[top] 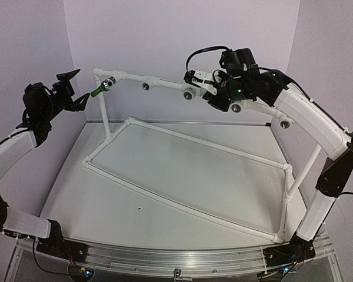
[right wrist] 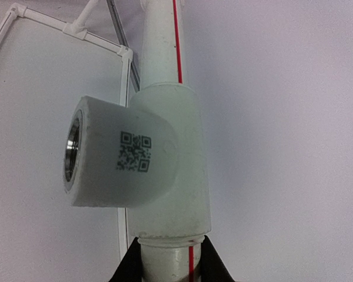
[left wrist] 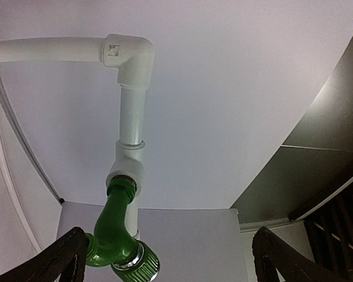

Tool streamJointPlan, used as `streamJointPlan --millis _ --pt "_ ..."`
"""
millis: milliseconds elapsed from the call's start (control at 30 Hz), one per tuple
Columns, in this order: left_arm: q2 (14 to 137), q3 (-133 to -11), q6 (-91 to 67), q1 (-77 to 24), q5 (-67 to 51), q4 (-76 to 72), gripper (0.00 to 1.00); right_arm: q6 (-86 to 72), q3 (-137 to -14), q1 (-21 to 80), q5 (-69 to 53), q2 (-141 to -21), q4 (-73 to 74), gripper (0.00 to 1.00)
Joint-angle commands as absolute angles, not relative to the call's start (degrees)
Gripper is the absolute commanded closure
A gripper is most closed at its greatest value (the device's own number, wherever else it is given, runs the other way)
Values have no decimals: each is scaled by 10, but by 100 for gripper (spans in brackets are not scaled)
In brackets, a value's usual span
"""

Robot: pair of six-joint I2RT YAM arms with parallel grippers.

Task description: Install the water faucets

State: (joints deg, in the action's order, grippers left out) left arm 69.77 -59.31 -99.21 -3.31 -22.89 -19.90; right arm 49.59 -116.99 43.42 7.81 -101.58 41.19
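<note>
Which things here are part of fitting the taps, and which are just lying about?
For the job:
green faucet, seated in the leftmost tee
empty tee fittings further along
white pipe frame

Lying about:
only a small dark speck on the table

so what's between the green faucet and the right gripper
An empty tee fitting and a second tee fitting, also empty; the top view shows both.

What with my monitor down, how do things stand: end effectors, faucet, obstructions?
Left end effector open, flanking green plastic faucet with silver metal end, seated in white pipe fitting. Right end effector shut on white red-striped pipe. No obstruction seen.
</note>
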Motion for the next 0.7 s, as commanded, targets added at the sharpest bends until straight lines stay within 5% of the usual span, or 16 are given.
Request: streamJointPlan --millis 0,333,667 --pt "724 -612 -1043 -44 -253 -247 3 446 -1170 447 52 -1014 424 100" --pt "759 -627 -1063 -88 -240 -263 7 439 -1172 447 54 -1017 425 100" --pt "796 -630 -1061 -133 -211 -324 30 437 -1177 448 58 -1017 424 100"
